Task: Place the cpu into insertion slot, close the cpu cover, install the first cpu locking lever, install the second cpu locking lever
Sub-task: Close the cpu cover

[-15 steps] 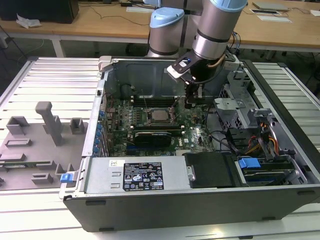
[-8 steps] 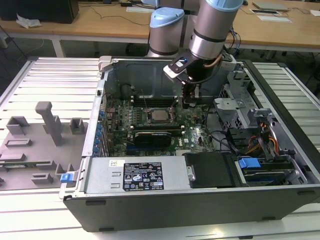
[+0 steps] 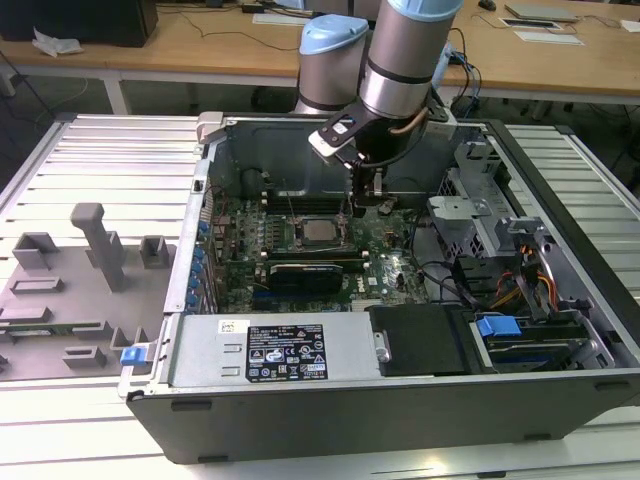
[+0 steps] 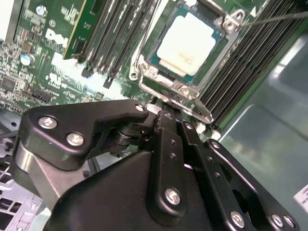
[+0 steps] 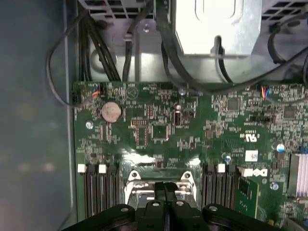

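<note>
We see the cpu (image 4: 186,43) lying flat in the insertion slot (image 4: 156,61), its pale metal top facing up. The cpu cover (image 4: 185,90) stands open beside it, so the chip lies uncovered. A thin metal rod (image 4: 274,18) runs away from one corner of the socket, standing clear of the frame.

In the second wrist view the gripper (image 4: 163,116) sits right at the edge of the cover, its black fingers (image 4: 169,144) drawn together. In the first wrist view the gripper (image 5: 166,186) shows the same: the two fingertips meet with barely a seam between them, just in front of the cover's silvery edge (image 5: 144,185). We cannot make out anything pinched between them.

Long black memory slots (image 4: 110,38) flank the socket on both sides. Beyond the socket the green motherboard (image 5: 192,125) carries a round coin cell (image 5: 110,111), and black cables (image 5: 96,43) drop down to its far edge.

In the exterior view the gripper (image 3: 368,205) hangs over the board just to the exterior view's right of the cpu (image 3: 318,232), inside the open computer case (image 3: 400,420). A labelled power supply (image 3: 285,350) fills the near side of the case. On the exterior view's left, a grey fixture tray (image 3: 80,270) rests on the slatted table (image 3: 100,150)
</note>
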